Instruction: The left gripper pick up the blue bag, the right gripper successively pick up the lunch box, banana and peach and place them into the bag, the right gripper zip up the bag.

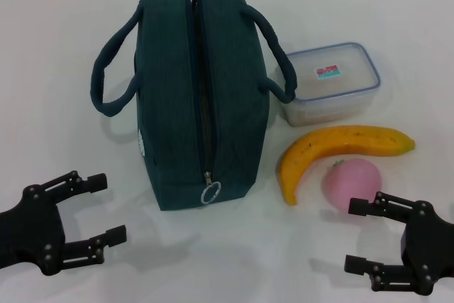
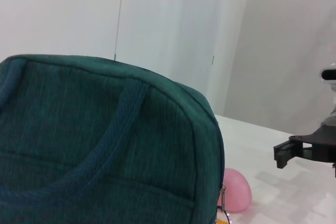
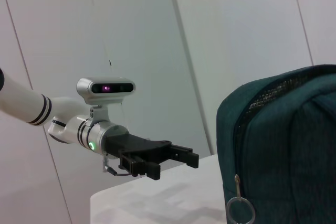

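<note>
Fingers (image 1: 96, 183) of the left gripper (image 1: 103, 207) spread apart at the near left of the white worktop (image 1: 57, 69), holding nothing; the right gripper (image 1: 362, 235) waits near right, equally agape. Between them stands the upright dark teal fabric bag (image 1: 177, 111), woven and boxy, its padded handles (image 1: 110, 69) splayed and a metal ring pull (image 1: 211, 192) at its near end. Right of it sit a clear lidded lunch box (image 1: 330, 83), a curved yellow banana (image 1: 340, 148) and a smooth pink peach (image 1: 351, 184).
</note>
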You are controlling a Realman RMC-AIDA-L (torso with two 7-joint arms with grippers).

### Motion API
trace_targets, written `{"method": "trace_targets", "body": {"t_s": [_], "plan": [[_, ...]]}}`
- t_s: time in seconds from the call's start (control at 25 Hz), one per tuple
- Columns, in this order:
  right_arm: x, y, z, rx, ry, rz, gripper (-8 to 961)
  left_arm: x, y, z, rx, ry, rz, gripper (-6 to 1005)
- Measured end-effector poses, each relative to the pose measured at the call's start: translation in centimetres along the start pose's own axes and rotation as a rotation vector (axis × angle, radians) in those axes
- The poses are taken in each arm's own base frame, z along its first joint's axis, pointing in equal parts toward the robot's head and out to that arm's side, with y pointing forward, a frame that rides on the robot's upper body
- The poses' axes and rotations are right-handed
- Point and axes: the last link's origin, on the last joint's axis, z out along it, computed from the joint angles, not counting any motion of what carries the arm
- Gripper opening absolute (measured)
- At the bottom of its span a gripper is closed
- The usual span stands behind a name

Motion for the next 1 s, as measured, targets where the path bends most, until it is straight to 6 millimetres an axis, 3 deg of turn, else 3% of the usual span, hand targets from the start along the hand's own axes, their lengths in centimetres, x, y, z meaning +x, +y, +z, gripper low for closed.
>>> {"method": "trace_targets", "body": {"t_s": [0.6, 1.0], "plan": [[0.0, 0.0, 0.1, -0.004, 0.0, 0.002, 827, 0.0, -0.1, 0.0, 0.006, 0.003, -0.025, 884], [0.0, 0.0, 0.1, -0.004, -0.001, 0.007, 827, 2.0, -2.4, -2.5, 0.112, 0.088, -0.367, 883]]}}
